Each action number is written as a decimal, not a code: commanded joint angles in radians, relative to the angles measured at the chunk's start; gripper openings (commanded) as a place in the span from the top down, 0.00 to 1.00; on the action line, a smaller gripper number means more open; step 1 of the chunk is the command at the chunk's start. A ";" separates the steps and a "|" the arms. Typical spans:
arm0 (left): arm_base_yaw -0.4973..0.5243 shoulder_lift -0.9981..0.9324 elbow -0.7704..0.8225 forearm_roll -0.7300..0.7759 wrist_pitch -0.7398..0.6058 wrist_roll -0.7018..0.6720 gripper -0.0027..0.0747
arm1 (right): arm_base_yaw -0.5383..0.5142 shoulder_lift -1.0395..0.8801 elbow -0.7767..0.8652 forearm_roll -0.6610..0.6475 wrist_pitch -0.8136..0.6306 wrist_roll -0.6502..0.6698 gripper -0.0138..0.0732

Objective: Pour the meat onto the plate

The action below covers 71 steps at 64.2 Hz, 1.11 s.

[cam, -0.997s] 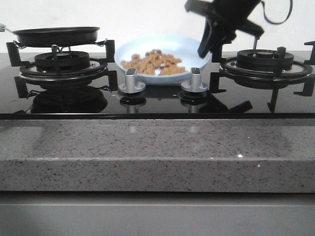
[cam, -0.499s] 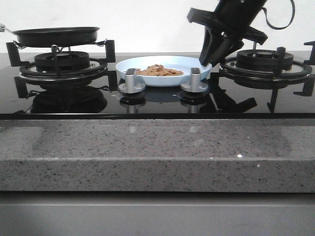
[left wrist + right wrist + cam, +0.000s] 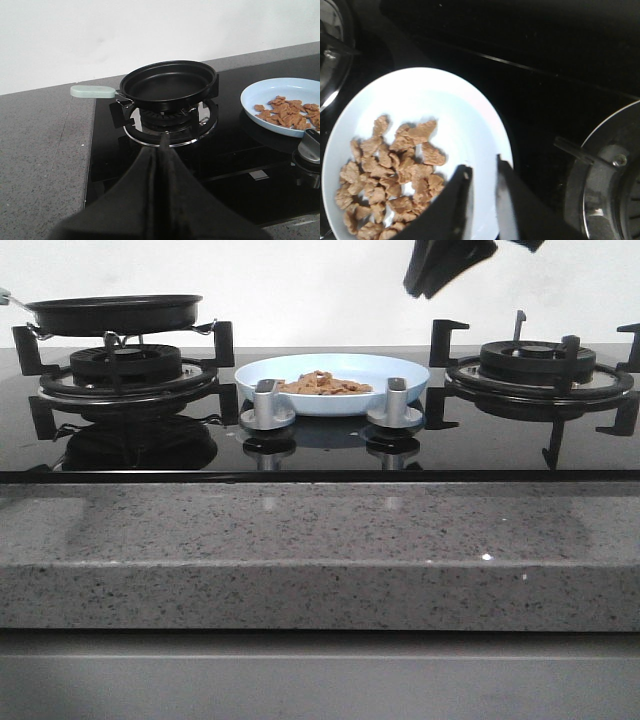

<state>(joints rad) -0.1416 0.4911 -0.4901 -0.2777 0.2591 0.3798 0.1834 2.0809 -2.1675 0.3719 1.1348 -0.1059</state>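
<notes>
The pale-blue plate [image 3: 392, 368] lies flat on the black hob between the two burners, with the meat [image 3: 322, 385] piled in it as small orange-brown pieces. In the right wrist view the plate [image 3: 445, 105] and meat [image 3: 395, 170] sit below my right gripper [image 3: 482, 167], which is open and empty over the plate's rim. From the front, the right gripper [image 3: 428, 282] hangs high above the plate's right side. My left gripper [image 3: 163, 137] is shut on nothing, short of the empty black frying pan [image 3: 167, 85]. The plate [image 3: 280, 90] lies to the pan's right.
The frying pan [image 3: 115, 312] rests on the left burner grate, its pale-green handle [image 3: 92, 91] pointing off the hob. Two silver knobs [image 3: 268, 405] [image 3: 396, 402] stand in front of the plate. The right burner [image 3: 540, 365] has raised black grate prongs. A speckled stone counter edge [image 3: 320, 550] runs across the front.
The right gripper held the plate tilted, lowered it flat onto the hob, then let go and rose well above it. The pan has not moved.
</notes>
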 commanded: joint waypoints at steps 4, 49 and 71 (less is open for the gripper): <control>-0.007 0.001 -0.028 -0.013 -0.083 -0.007 0.99 | -0.007 -0.074 -0.045 0.011 -0.007 -0.006 0.89; -0.007 0.001 -0.028 -0.014 -0.083 -0.007 0.99 | 0.179 -0.514 0.379 -0.500 -0.293 0.079 0.91; -0.007 0.001 -0.028 -0.015 -0.083 -0.007 0.99 | 0.179 -0.959 1.001 -0.525 -0.646 0.106 0.91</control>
<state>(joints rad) -0.1416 0.4911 -0.4901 -0.2777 0.2591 0.3798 0.3628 1.2389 -1.2457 -0.1297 0.6361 0.0000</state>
